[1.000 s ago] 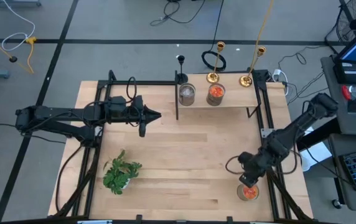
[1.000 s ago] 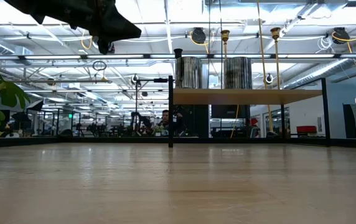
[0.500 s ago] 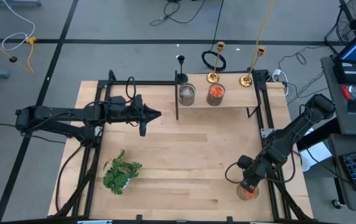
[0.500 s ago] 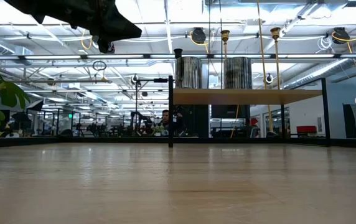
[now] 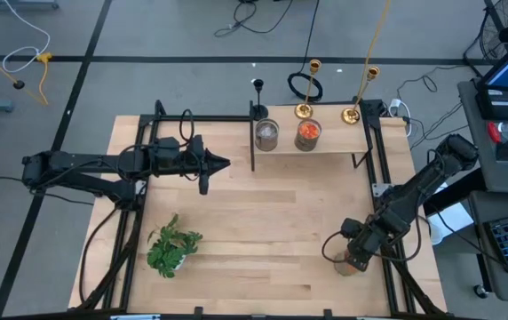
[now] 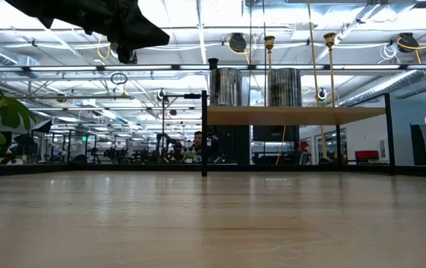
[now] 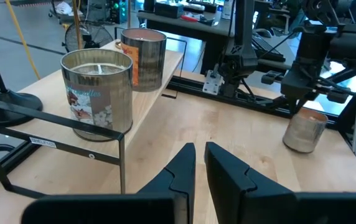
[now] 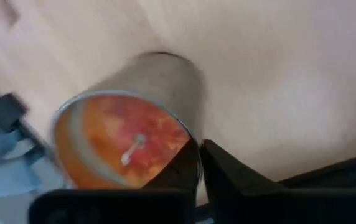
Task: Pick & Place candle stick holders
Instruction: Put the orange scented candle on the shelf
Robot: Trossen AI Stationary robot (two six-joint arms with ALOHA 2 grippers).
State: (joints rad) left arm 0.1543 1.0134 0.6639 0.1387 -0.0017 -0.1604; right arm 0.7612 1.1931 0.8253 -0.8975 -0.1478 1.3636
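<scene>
Wooden table [image 5: 263, 222], raised shelf [image 5: 312, 140] at far edge.

Candle stick holders: black holder [image 5: 258, 98] at shelf's far left; two gold holders [image 5: 305, 98] [image 5: 353, 107] to its right. All upright, none gripped.

Two candle jars [image 5: 266, 135] [image 5: 307, 133] on shelf's near side.

Left gripper [image 5: 221, 164]: above table's far-left area, fingers nearly together, holding nothing.

Right gripper [image 5: 353, 258]: near-right corner, over a third candle jar [image 7: 304, 129]; fingers close together at its rim.

Green plant [image 5: 172, 247]: near left.
</scene>
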